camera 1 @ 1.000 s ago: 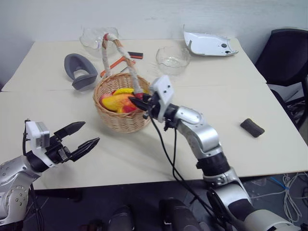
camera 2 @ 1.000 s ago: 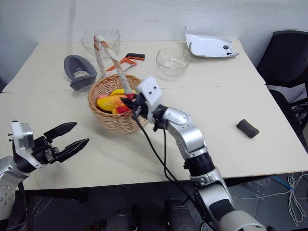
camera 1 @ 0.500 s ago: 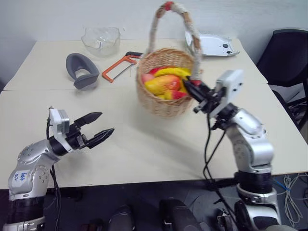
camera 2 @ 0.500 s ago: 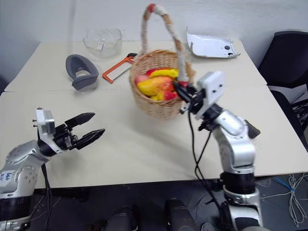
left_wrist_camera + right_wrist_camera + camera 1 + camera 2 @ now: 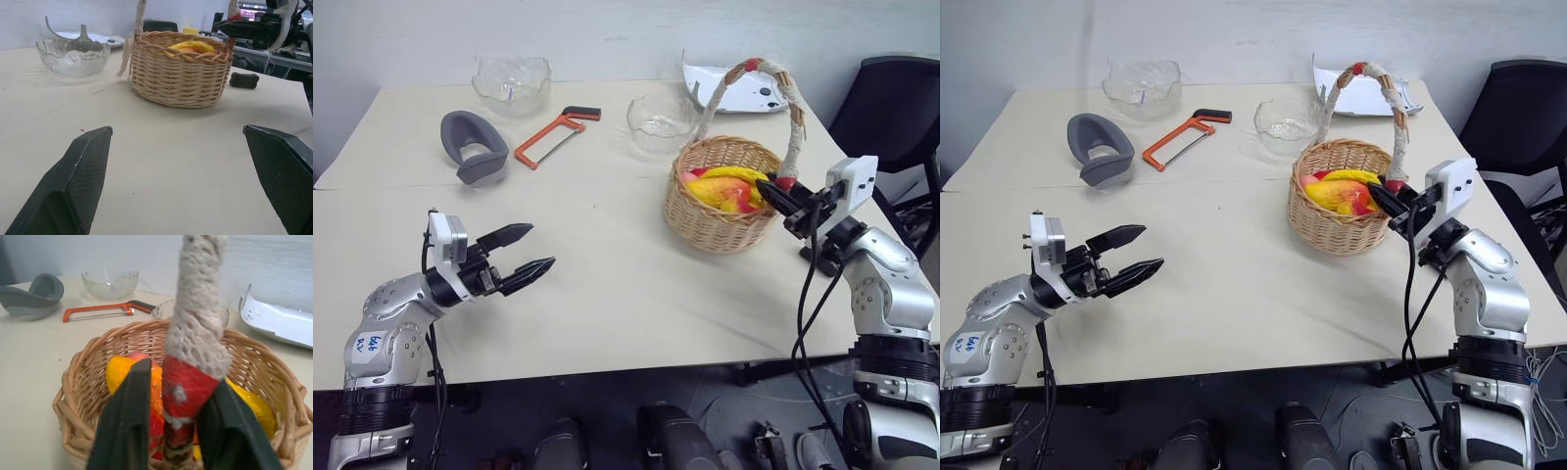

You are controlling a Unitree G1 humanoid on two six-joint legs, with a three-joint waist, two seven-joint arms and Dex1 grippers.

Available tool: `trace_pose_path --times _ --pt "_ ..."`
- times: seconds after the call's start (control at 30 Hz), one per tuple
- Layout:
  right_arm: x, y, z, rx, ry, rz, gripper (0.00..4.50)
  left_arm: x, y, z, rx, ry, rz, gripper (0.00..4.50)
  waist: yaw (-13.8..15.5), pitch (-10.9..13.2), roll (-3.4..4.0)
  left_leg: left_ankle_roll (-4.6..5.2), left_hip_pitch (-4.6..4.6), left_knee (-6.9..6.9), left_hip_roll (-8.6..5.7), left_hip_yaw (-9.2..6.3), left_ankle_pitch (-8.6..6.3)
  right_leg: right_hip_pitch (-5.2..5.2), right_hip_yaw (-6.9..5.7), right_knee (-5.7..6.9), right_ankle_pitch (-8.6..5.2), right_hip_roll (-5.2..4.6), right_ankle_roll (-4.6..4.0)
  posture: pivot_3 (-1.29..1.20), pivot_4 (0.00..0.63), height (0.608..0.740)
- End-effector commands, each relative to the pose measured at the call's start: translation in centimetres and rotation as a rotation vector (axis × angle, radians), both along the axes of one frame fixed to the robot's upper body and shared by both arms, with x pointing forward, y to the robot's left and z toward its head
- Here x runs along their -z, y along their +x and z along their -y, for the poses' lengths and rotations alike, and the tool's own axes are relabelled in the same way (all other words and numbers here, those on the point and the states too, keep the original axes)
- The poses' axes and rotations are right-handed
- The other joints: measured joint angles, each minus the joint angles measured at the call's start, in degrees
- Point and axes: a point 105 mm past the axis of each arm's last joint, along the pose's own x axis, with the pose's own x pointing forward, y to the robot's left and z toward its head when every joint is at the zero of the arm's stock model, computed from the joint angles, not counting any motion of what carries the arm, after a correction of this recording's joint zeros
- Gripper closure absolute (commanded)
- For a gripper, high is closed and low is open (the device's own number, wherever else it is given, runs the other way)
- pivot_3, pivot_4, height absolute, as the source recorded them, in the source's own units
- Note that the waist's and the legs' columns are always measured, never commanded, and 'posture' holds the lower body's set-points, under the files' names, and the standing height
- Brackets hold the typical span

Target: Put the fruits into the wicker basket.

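The wicker basket [image 5: 720,217] stands on the right side of the table with the fruits [image 5: 722,189] inside it, yellow, orange and red pieces heaped together. My right gripper [image 5: 770,188] is at the foot of the basket's handle [image 5: 195,333], by its red band. Its fingers [image 5: 129,416] stand either side of the handle, open a little, with a narrow gap on one side. My left gripper [image 5: 541,247] hovers wide open over the bare table at the front left, well apart from the basket and holding nothing.
Two clear glass bowls [image 5: 512,82] [image 5: 660,119], an orange hacksaw [image 5: 554,136], a grey curved part [image 5: 470,145] and a white shell [image 5: 736,94] lie along the far side. A small black block [image 5: 243,80] lies to the right of the basket. A black chair [image 5: 891,110] stands off the table's right edge.
My right arm carried the basket from left of centre, lifted it, and swung it to the right side, where it now rests. Its fingers have loosened around the handle. The left gripper edged forward.
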Motion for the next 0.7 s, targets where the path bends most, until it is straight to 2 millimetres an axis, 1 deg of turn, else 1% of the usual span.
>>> trace_pose_path --times 0.03,0.13,0.2,0.23,0.3,0.37,0.43,0.47,0.5,0.53,0.6,0.63,0.7 --pt "-1.8 -1.6 1.0 0.002 -0.031 0.059 1.97 -0.6 -1.1 -0.3 0.009 0.023 0.029 0.00 0.09 0.00 0.00 -0.04 -0.01 0.00 0.01 0.01 0.01 0.00 0.01 -0.01 0.00 0.00 0.00 0.00 0.150 0.740" --pt "-2.1 -3.3 1.9 0.010 -0.098 0.064 0.98 0.0 -1.5 -0.7 -0.004 0.040 0.014 0.00 0.27 0.01 0.02 -0.08 -0.04 -0.01 0.03 0.02 0.00 0.00 0.01 -0.08 -0.01 0.00 0.01 0.00 0.150 0.740" --pt "-2.7 -4.7 3.1 0.035 -0.117 0.083 0.26 0.5 -1.7 -1.2 -0.018 0.072 0.011 0.00 0.39 0.01 0.02 -0.06 -0.04 -0.02 0.04 0.02 -0.02 0.00 0.00 -0.12 -0.01 0.00 0.02 0.00 0.150 0.740" --pt "-3.1 -5.8 3.7 0.032 -0.141 0.086 0.02 0.8 -2.1 -1.6 -0.017 0.113 0.014 0.00 0.44 0.01 0.02 -0.05 -0.03 -0.02 0.03 0.02 -0.03 0.00 0.01 -0.12 -0.01 0.00 0.02 0.00 0.150 0.740" --pt "-3.4 -7.1 4.0 0.017 -0.188 0.078 0.02 1.2 -2.5 -2.1 -0.021 0.162 0.021 0.00 0.61 0.01 0.02 0.00 -0.01 -0.02 0.03 0.01 -0.07 0.03 0.00 -0.14 -0.01 0.00 0.02 0.00 0.150 0.740" --pt "-2.1 -8.5 3.6 -0.026 -0.330 0.085 0.02 2.2 -3.2 -3.1 -0.054 0.232 0.029 0.00 0.54 0.00 0.01 0.13 0.04 -0.02 0.04 0.01 -0.14 0.08 0.00 -0.15 -0.01 0.00 0.02 0.00 0.150 0.740" --pt "-0.6 -9.5 2.9 -0.068 -0.399 0.079 0.02 3.2 -3.8 -4.0 -0.084 0.303 0.025 0.00 0.18 -0.01 -0.02 0.14 0.21 -0.08 0.09 0.00 -0.18 0.23 0.00 -0.20 -0.02 0.05 0.00 0.00 0.150 0.740" --pt "0.7 -10.4 2.0 -0.138 -0.458 0.082 0.02 3.7 -3.9 -4.4 -0.101 0.349 0.035 0.00 0.11 -0.01 -0.02 0.13 0.27 -0.10 0.13 -0.01 -0.19 0.30 0.00 -0.23 -0.02 0.08 -0.01 0.00 0.150 0.740" --pt "1.7 -10.9 1.4 -0.190 -0.499 0.084 0.02 4.0 -4.0 -4.6 -0.110 0.381 0.044 0.00 0.16 -0.01 -0.02 0.14 0.26 -0.10 0.12 0.00 -0.19 0.29 0.01 -0.23 -0.02 0.07 -0.02 0.00 0.150 0.740" --pt "3.4 -12.1 0.0 -0.318 -0.515 0.037 0.02 4.0 -3.8 -4.6 -0.123 0.392 0.059 0.00 0.20 -0.01 -0.02 0.15 0.26 -0.08 0.11 -0.01 -0.18 0.30 0.01 -0.22 -0.02 0.07 -0.02 0.00 0.150 0.740" --pt "5.5 -13.5 -1.4 -0.460 -0.499 -0.034 0.02 4.0 -3.4 -4.7 -0.147 0.401 0.082 0.00 0.35 -0.01 -0.02 0.17 0.27 -0.08 0.11 -0.03 -0.17 0.32 0.00 -0.23 -0.02 0.08 -0.02 0.00 0.150 0.740" --pt "6.8 -13.5 -2.2 -0.485 -0.475 -0.052 0.02 4.3 -3.2 -4.6 -0.170 0.413 0.089 0.00 0.40 -0.01 -0.02 0.18 0.27 -0.06 0.12 -0.05 -0.17 0.34 -0.01 -0.22 -0.02 0.07 -0.02 0.00 0.150 0.740" --pt "9.0 -12.7 -3.4 -0.495 -0.450 -0.052 0.02 5.3 -3.5 -4.0 -0.159 0.444 0.070 0.00 0.25 -0.10 -0.16 0.19 0.28 -0.06 0.11 -0.04 -0.16 0.35 0.00 -0.22 -0.01 0.05 -0.02 0.00 0.150 0.740"
